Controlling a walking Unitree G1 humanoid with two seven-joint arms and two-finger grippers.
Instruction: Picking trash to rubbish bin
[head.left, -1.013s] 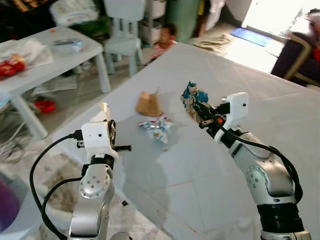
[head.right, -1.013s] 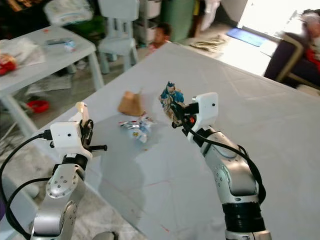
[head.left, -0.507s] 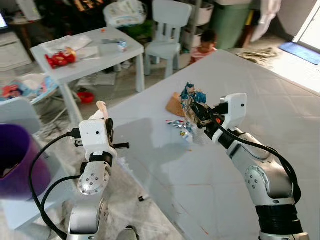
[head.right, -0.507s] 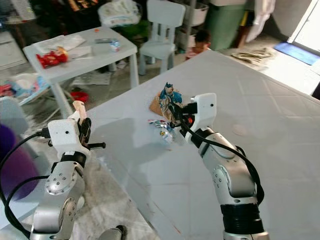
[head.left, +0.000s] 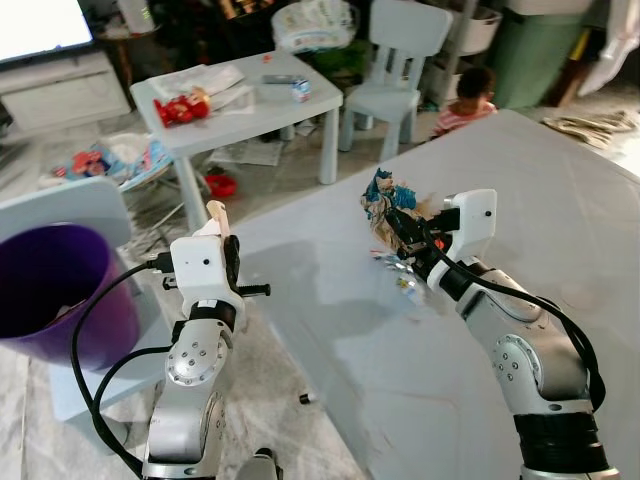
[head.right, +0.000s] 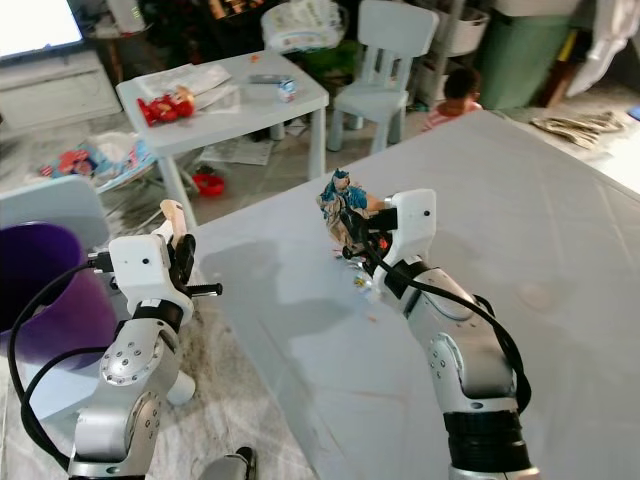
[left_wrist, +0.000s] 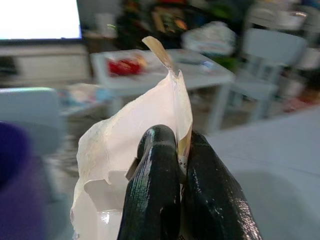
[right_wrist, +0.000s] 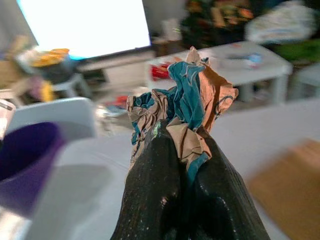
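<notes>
The crumpled blue and brown wrapper (right_wrist: 182, 107) is sitting pinched between the closed fingers of the right hand (head.left: 405, 232), which is holding it up above the grey table (head.left: 560, 230). The left hand (left_wrist: 170, 165) is likewise clamping its fingers on a pale scrap of paper (left_wrist: 135, 145), raised just off the table's near edge.

So the picking-up part is looking done for these two pieces: both hands are carrying trash and neither piece is in the bin yet. The purple bin (head.left: 45, 290) is standing on a light blue chair well off to the far side of the left hand, with its mouth open and facing up; something may be lying inside it, though the view is too partial to be sure.

Just below the right hand, a small shiny scrap (head.left: 405, 285) is lying on the table, blurred, and is probably more litter waiting its turn.

What is remaining, as I judge it, is carrying both pieces over to the bin, letting them go above its opening, and coming back for the scrap.

Beyond the hands, a small white table (head.left: 240, 100) with a light blue chair (head.left: 400, 60) is standing in the cluttered room, and a small person (head.left: 465, 95) is sitting on the floor beside it.
</notes>
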